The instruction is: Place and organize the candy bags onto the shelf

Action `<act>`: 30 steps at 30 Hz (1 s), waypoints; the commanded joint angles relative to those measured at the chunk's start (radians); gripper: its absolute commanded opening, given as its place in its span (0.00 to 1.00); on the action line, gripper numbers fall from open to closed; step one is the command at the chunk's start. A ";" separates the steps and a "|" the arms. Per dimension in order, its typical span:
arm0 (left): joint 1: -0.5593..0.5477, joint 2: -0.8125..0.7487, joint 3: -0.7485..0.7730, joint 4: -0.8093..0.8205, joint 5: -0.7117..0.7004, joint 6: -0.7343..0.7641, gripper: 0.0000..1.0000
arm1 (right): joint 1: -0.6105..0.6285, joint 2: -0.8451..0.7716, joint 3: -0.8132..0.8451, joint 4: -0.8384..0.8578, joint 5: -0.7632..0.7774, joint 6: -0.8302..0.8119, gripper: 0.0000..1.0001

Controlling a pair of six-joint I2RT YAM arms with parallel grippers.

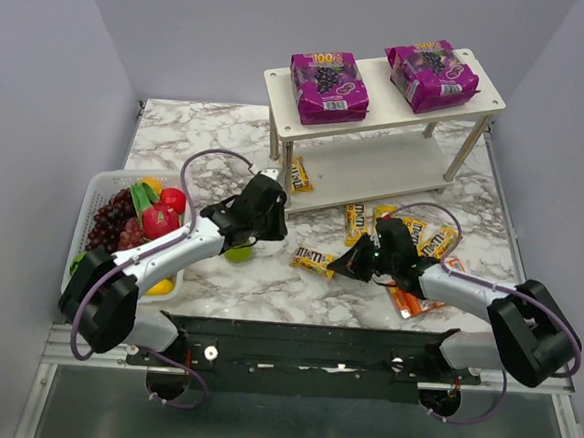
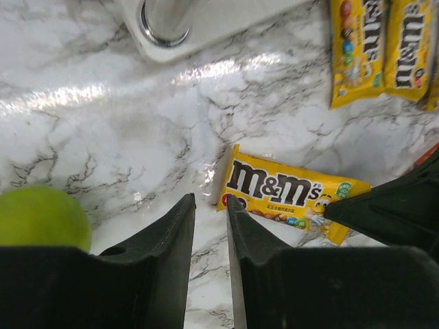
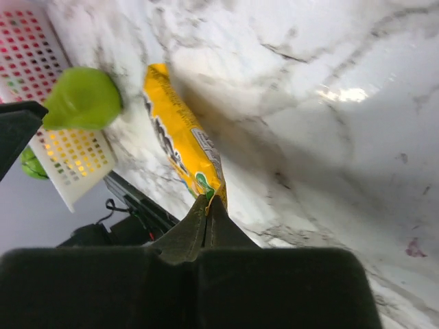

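Low over marble table (image 1: pixel 177 141), right jaws pinching yellow packet (image 3: pixel 182 144)

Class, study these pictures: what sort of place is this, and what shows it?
Probably a robot test cell: plain grey walls box in a marble-pattern table, two robot arms are bolted at its edge, and a small shelf holds purple candy bags.

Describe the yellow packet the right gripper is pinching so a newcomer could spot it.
From the white shelf, come forward onto the open marble tabletop. One yellow packet lies alone there, right of a loose green fruit. Unlike the cluster of yellow packets further right, its end is pinched in the right gripper.
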 commanded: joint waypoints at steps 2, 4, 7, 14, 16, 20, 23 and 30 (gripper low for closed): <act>0.002 -0.123 0.021 -0.025 -0.123 0.024 0.34 | -0.005 -0.103 0.152 -0.155 0.121 -0.005 0.00; 0.004 -0.172 0.007 -0.019 -0.143 0.023 0.35 | -0.020 -0.123 0.199 -0.192 0.156 -0.006 0.00; 0.004 -0.229 -0.019 -0.011 -0.156 0.023 0.35 | -0.051 -0.146 0.241 -0.198 0.190 -0.006 0.01; 0.019 -0.289 -0.053 -0.012 -0.194 0.029 0.38 | -0.137 -0.054 0.399 -0.192 0.230 -0.025 0.00; 0.030 -0.294 -0.059 -0.020 -0.188 0.030 0.38 | -0.171 0.002 0.443 -0.172 0.237 -0.008 0.00; 0.045 -0.303 -0.070 -0.028 -0.179 0.027 0.38 | -0.215 0.130 0.514 -0.112 0.237 0.058 0.01; 0.061 -0.314 -0.079 -0.032 -0.177 0.018 0.38 | -0.220 0.232 0.558 -0.085 0.259 0.139 0.01; 0.094 -0.334 -0.090 -0.042 -0.173 0.011 0.38 | -0.214 0.433 0.604 -0.002 0.256 0.383 0.01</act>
